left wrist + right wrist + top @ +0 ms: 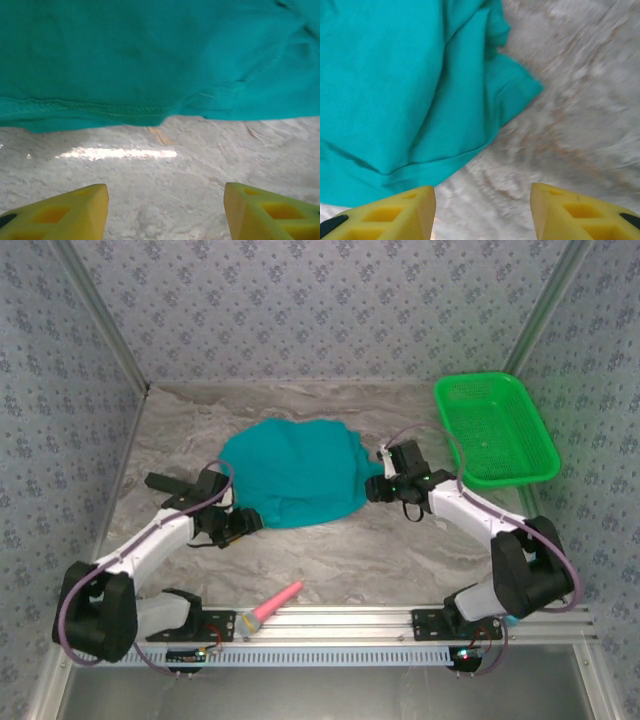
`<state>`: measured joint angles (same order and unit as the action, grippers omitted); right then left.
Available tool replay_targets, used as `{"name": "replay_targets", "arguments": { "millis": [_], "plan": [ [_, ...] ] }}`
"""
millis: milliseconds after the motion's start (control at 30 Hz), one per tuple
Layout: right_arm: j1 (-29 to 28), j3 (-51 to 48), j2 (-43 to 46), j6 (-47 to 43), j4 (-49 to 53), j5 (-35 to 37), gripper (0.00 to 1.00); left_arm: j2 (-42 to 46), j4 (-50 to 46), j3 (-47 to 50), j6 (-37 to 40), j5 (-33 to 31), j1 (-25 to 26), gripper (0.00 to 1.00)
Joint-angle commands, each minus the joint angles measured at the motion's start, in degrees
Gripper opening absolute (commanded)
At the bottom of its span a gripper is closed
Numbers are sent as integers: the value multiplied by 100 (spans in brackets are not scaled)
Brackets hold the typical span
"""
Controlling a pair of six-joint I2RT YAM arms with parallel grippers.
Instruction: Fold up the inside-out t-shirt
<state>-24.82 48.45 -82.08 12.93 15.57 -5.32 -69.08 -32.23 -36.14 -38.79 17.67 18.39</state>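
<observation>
The teal t-shirt (295, 475) lies bunched in a rounded heap mid-table. My left gripper (240, 523) sits just off the heap's near-left edge, open, with bare table between its yellow fingers (75, 212); the shirt's stitched hem (100, 110) crosses the left wrist view ahead of them. At the heap's right edge my right gripper (380, 487) is open too. In the right wrist view the shirt's folded edge (410, 100) lies in front of the yellow fingers (570, 212), and only table shows between them.
A green plastic basket (495, 430) stands at the back right, beyond my right arm. A pink-tipped tool (272, 604) lies by the near rail. Patterned walls close in the grey marbled table (340, 560) on three sides.
</observation>
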Motion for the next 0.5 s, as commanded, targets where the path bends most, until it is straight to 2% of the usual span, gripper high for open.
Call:
{"name": "replay_targets", "arguments": {
  "millis": [0,200,333,367,467],
  "plan": [
    [-86,-76,-223,693,130,-283,54,-324,247,-39,-195,-357,23,64],
    [-174,-151,-340,789,-121,-244,53,-911,455,-147,-320,-958,9,75],
    [-201,-149,-386,822,-198,-312,53,-1141,463,-219,-391,-1232,-64,72],
    [-199,-143,-379,789,-196,-292,53,-1181,515,-179,-418,-1268,-64,64],
    [-203,-130,-374,696,-146,-218,52,-1229,519,-114,-407,-1323,-135,19]
  ]
}}
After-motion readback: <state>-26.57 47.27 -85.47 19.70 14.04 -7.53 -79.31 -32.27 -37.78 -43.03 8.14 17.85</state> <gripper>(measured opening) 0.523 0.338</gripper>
